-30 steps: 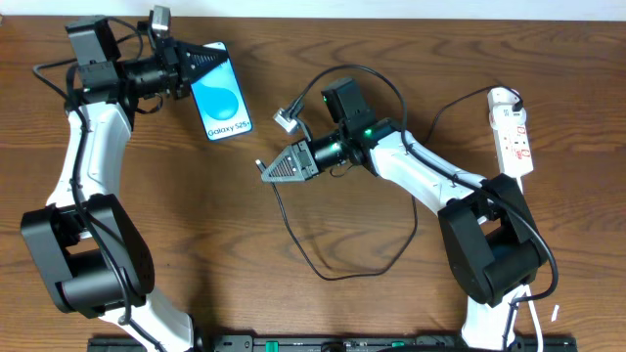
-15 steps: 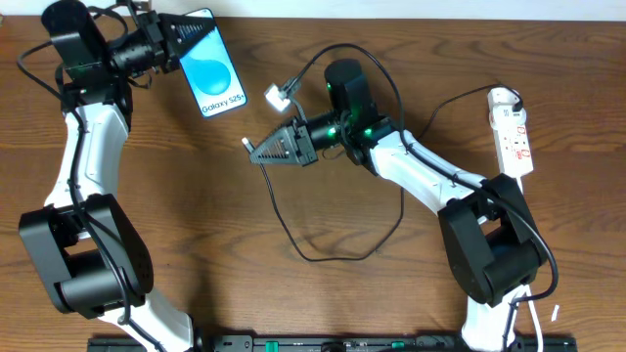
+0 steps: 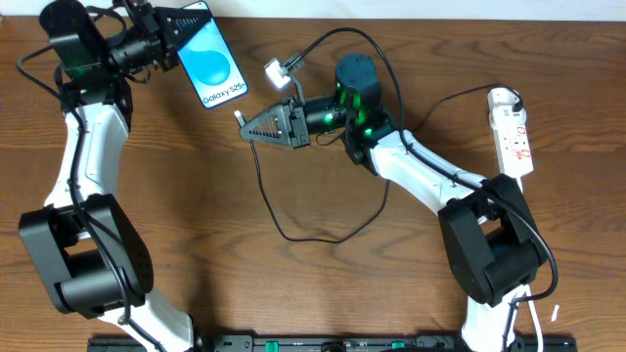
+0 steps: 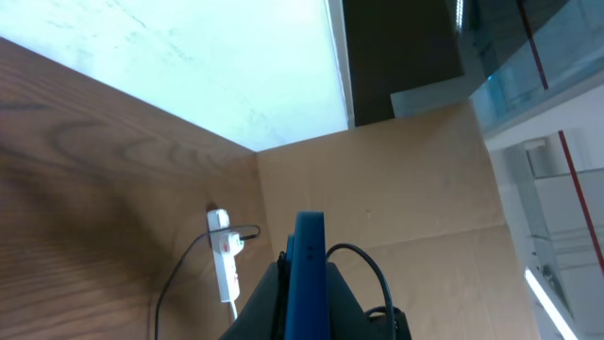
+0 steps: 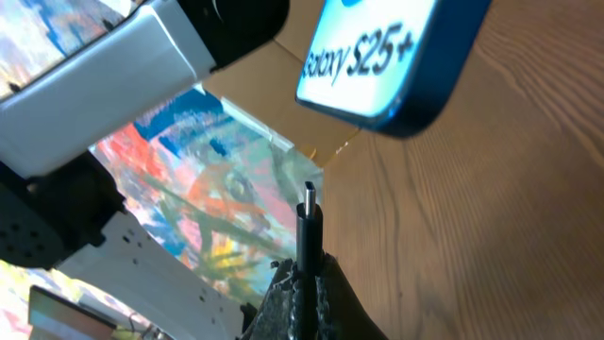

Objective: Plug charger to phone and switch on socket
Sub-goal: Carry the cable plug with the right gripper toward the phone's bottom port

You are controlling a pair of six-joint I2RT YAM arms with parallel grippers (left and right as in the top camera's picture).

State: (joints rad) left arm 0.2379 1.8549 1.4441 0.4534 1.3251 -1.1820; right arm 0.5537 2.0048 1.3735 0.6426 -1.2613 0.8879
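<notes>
The desk [image 3: 196, 196] is brown wood with dark wavy lines in it. A thin pale strip [image 3: 440, 8] runs along its edge at 12 o'clock. A long black bar [image 3: 333, 342] lies at 6 o'clock.

In the left wrist view, a bright white wall [image 4: 189, 57] is at 11 o'clock. A plain brown board [image 4: 396, 179] stands in the middle. Shiny glass [image 4: 538, 76] with a red line [image 4: 579, 194] is at 3 o'clock.

In the right wrist view, a big picture [image 5: 208, 179] full of red, blue and yellow paint is at 9 o'clock.
</notes>
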